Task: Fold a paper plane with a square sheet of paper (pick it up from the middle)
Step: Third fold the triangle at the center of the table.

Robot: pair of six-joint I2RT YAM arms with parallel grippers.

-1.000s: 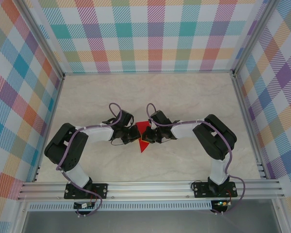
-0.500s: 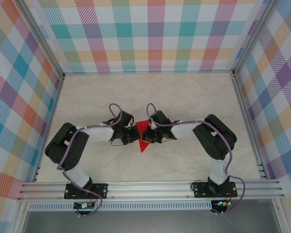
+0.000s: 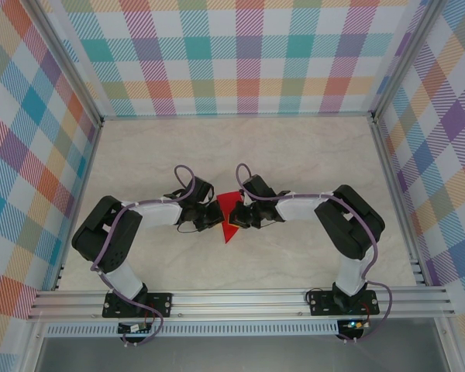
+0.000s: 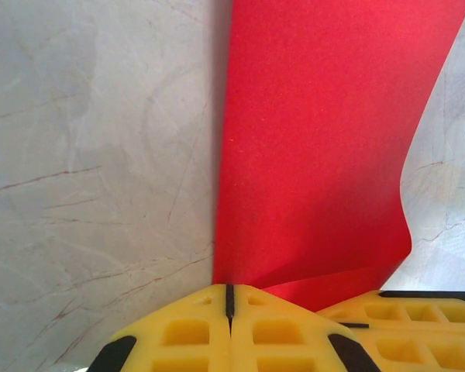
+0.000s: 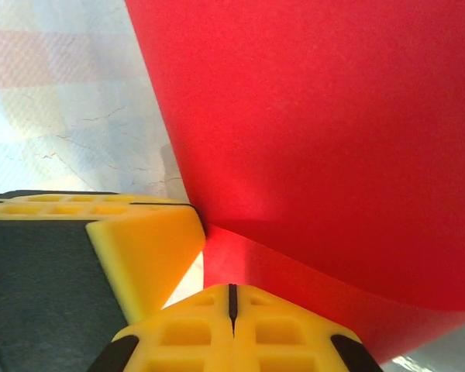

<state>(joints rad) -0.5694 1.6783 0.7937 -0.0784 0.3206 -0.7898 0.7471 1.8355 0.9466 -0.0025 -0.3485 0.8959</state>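
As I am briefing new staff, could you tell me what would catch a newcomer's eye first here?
The bright red sheet of paper stands out at the middle of the pale marble table, bent upward. The left end effector and right end effector are shut on it from either side. Loud pastel plaid walls surround the table.

Paper (image 3: 231,215) sits mid-scene on the table (image 3: 294,155), left gripper (image 3: 219,218) at its left edge, right gripper (image 3: 239,221) at its right.
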